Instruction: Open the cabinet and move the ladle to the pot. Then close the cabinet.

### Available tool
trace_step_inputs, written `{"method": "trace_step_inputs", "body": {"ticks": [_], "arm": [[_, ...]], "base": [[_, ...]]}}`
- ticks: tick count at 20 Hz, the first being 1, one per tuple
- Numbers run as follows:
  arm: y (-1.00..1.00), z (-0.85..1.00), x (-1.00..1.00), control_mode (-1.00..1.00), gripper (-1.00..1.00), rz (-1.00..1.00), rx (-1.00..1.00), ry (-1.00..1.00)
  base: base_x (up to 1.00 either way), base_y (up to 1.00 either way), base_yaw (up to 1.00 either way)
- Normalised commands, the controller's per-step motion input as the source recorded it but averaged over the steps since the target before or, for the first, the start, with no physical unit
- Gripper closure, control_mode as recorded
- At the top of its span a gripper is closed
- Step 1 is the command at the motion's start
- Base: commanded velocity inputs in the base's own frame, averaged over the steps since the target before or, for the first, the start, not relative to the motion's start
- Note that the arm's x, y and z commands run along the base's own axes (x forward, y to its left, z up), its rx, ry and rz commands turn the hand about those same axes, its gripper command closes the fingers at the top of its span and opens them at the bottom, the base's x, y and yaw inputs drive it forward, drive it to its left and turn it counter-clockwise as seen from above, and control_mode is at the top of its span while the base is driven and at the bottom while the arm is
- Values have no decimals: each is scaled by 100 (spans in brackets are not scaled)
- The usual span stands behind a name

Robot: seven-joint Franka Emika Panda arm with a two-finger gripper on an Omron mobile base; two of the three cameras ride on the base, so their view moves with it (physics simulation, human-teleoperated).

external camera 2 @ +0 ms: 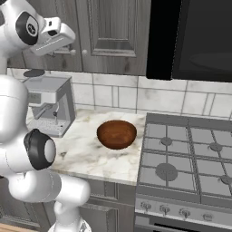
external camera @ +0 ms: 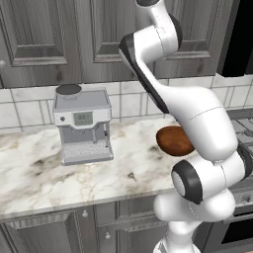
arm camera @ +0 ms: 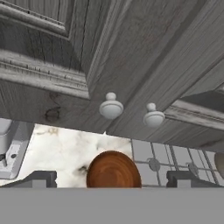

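The cabinet hangs above the counter with both dark grey doors shut. Its two round white knobs sit side by side at the doors' lower inner corners. My gripper is raised just in front of those knobs and a little above them. It is open, its fingertips wide apart with nothing between them. The ladle is out of view. A tan curved sliver at the hand view's right edge may be the pot, but too little shows to tell.
A reddish-brown wooden bowl sits on the marble counter beside the gas stove. A grey coffee machine stands against the tiled wall to the left. A black microwave hangs right of the cabinet.
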Motion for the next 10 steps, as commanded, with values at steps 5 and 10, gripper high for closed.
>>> {"method": "trace_step_inputs", "body": {"ticks": [5,10], "arm": [[0,-9,19,-100,-100,0,0,-3],[0,-16,16,-100,-100,0,0,-7]], "base": [[0,0,0],[0,0,0]]}}
